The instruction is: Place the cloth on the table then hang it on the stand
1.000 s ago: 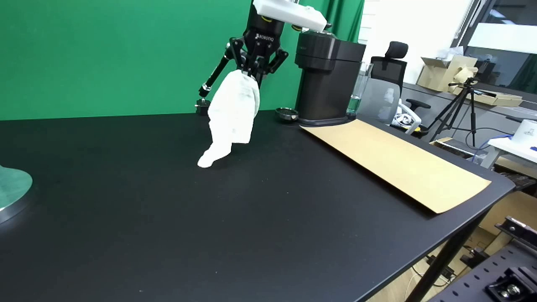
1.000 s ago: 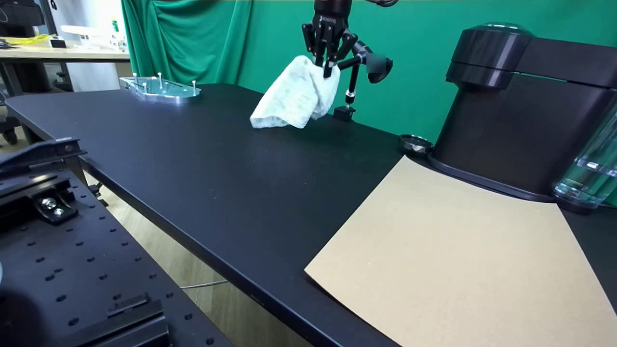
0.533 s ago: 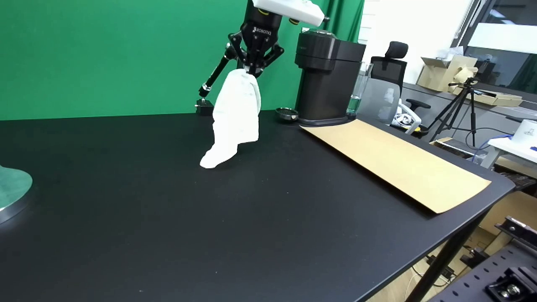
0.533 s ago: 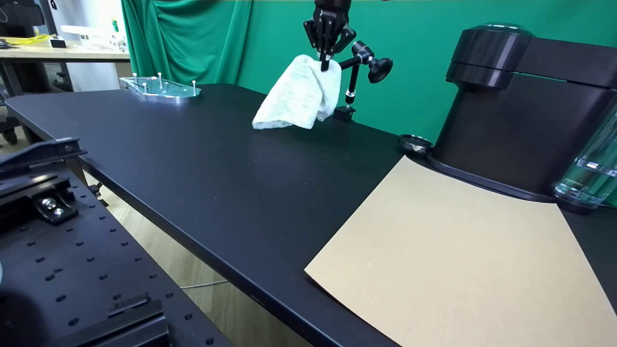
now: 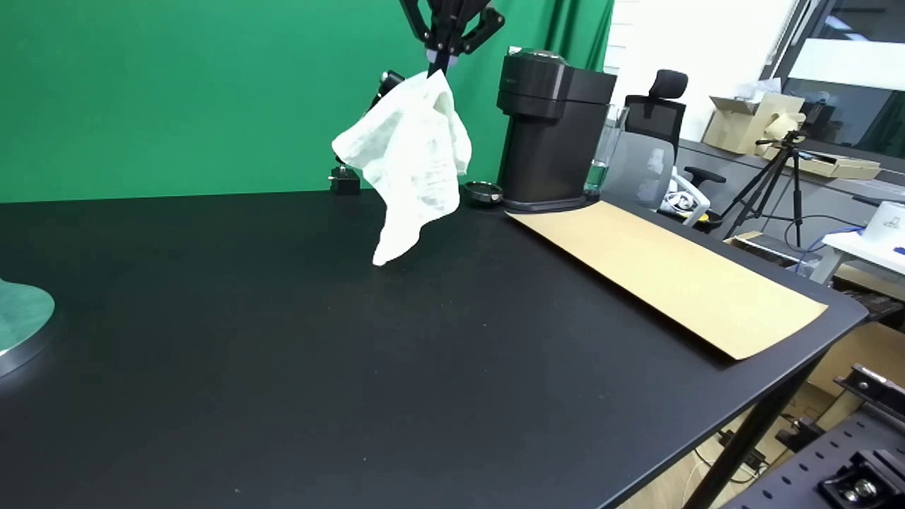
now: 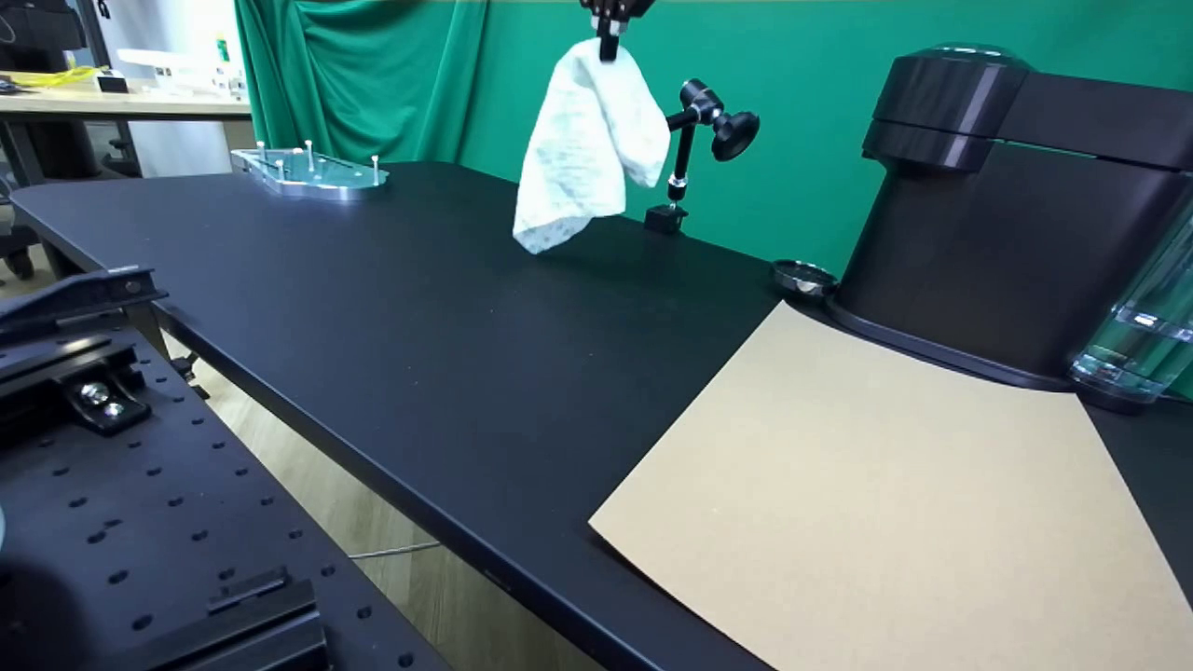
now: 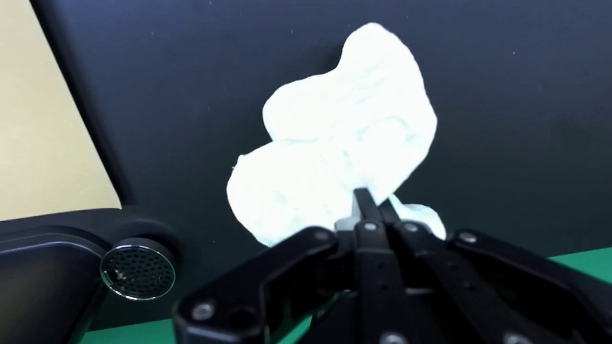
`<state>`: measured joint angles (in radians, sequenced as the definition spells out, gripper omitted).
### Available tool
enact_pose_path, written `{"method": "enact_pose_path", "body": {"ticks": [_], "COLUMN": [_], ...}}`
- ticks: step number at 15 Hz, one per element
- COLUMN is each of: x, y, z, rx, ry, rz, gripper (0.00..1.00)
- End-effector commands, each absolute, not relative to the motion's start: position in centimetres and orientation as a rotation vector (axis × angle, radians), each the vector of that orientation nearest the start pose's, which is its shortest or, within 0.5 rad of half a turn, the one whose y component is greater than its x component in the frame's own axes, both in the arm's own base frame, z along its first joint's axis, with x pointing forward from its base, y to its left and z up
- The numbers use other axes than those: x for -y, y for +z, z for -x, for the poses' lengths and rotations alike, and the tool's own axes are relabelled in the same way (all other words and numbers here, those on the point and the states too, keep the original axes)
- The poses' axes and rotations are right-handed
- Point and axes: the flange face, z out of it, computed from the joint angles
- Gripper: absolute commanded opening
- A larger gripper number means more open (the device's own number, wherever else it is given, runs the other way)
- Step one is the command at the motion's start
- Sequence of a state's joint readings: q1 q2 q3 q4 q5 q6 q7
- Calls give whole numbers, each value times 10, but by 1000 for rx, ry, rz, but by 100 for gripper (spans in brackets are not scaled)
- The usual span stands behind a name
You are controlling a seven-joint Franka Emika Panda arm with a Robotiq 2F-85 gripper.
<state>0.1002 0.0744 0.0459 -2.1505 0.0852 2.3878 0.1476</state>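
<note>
The white cloth [image 5: 418, 155] hangs in folds from my gripper [image 5: 438, 67] above the black table [image 5: 283, 353]. My gripper is shut on its upper end, as also shows in an exterior view [image 6: 609, 48]. In the wrist view the fingertips [image 7: 375, 203] pinch the cloth [image 7: 334, 124], which spreads out below them. I cannot tell whether the cloth's lowest corner touches the table. The black jointed stand [image 6: 683, 158] is at the table's back edge, just beside and behind the cloth. In an exterior view the cloth hides most of the stand, leaving its base [image 5: 344, 181] and top joint visible.
A black coffee machine [image 5: 551, 127] stands at the back, with a small round metal-rimmed cup [image 5: 483, 192] beside it. A tan cardboard sheet [image 6: 895, 522] lies in front of the machine. A metal plate with upright pegs [image 6: 317, 182] is at the table's far end.
My gripper has risen with the cloth in it, mostly within the last half second. The cloth now hangs higher and longer, its lower part lifted and swung. The stand has not moved.
</note>
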Motion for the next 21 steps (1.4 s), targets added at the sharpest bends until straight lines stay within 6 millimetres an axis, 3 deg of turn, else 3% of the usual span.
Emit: {"method": "enact_pose_path", "body": {"ticks": [1, 4, 6, 8, 11, 12, 13, 17, 21], "x": [-82, -78, -70, -60, -44, -39, -34, -21, -16], "y": [424, 442, 444, 434, 402, 391, 380, 349, 339], "z": [-500, -474, -466, -464, -464, -463, -462, -459, -456], "rx": [-121, -118, -116, -102, -79, -76, -70, -29, 91], "ry": [-173, -129, -108, -85, 31, 80, 126, 252, 266], "rz": [3042, 3049, 3057, 3078, 3110, 3116, 3123, 3151, 3229], "gripper": [0, 0, 0, 0, 0, 26, 27, 54, 82]}}
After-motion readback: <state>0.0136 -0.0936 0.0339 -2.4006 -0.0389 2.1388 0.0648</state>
